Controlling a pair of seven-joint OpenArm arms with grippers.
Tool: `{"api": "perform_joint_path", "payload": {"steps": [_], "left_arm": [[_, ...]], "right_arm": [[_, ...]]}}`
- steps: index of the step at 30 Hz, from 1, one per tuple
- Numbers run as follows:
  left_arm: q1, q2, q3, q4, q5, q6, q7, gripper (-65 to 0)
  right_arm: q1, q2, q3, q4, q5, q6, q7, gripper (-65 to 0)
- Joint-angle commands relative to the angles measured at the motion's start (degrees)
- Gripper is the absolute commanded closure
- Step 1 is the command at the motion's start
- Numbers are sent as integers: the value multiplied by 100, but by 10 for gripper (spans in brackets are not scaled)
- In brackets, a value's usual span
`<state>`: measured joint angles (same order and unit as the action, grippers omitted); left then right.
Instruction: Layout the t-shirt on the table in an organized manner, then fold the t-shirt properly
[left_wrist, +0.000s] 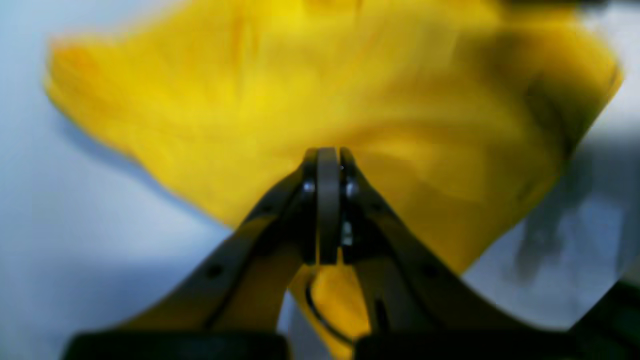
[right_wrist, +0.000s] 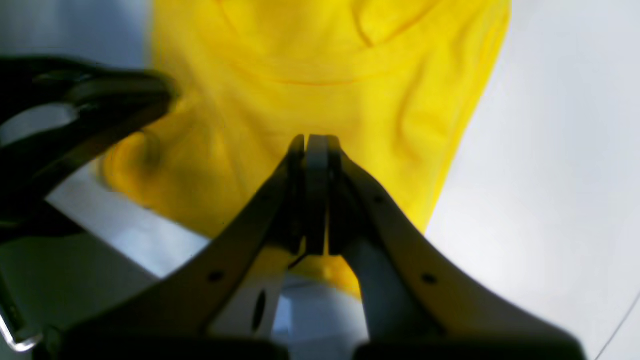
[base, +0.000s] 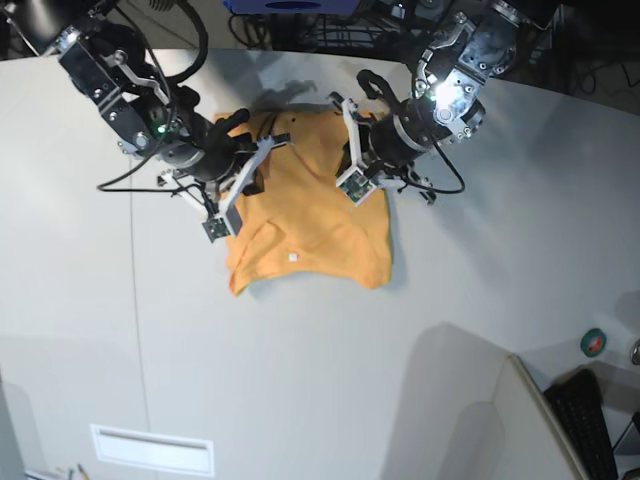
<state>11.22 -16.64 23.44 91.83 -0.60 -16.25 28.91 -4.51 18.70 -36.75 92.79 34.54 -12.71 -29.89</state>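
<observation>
The orange-yellow t-shirt (base: 310, 215) lies rumpled on the white table (base: 470, 290), its small white neck tag (base: 293, 258) facing up near the front. Both grippers are empty over the shirt. My left gripper (base: 343, 115), on the right in the base view, is shut with nothing between its fingers (left_wrist: 327, 165). My right gripper (base: 276, 140) is shut the same way over the cloth (right_wrist: 315, 145). The t-shirt (left_wrist: 320, 85) fills the left wrist view, blurred. In the right wrist view the t-shirt (right_wrist: 330, 80) lies creased ahead of the jaws.
A thin dark seam (base: 134, 300) runs down the table on the left. A small round green object (base: 594, 342) and a dark keyboard (base: 585, 420) sit at the lower right beside a white panel (base: 470, 400). The other arm (right_wrist: 75, 115) looms dark at the left of the right wrist view.
</observation>
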Motion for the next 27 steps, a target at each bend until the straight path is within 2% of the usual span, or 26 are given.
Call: {"api": "perform_joint_path", "payload": {"steps": [1,7,13,16,19,23,27], "left_arm": [[-10,-10,-1,-106,-32,38,-91,0],[-54,-10,-54,-739,-32,47,-108,0],[-10,-19,-80,-229,-41,47,-73,0],[297,-169,-142,421,-50,47,-55,0],[886,-239,-757,984,-94,47,-55,0],[1845,-230,-1856,1538,-94,47,-99,0],[2610,-248,-2436,1634,-94,47,-99,0]], "right_arm": [[69,-63,-48,-123,49,27,66,0],[-54,-222,-101,-994,49,53,400,0],[-239,-169,-48,-466,49,27,461,0],[-274,192,-48,79,66,18,365,0],[-546,596,-13,677,58,18,250,0],[-1390,1185,532,1433,49,18,242,0],[-2489,1757,1271,1863,58,18,242,0]]}}
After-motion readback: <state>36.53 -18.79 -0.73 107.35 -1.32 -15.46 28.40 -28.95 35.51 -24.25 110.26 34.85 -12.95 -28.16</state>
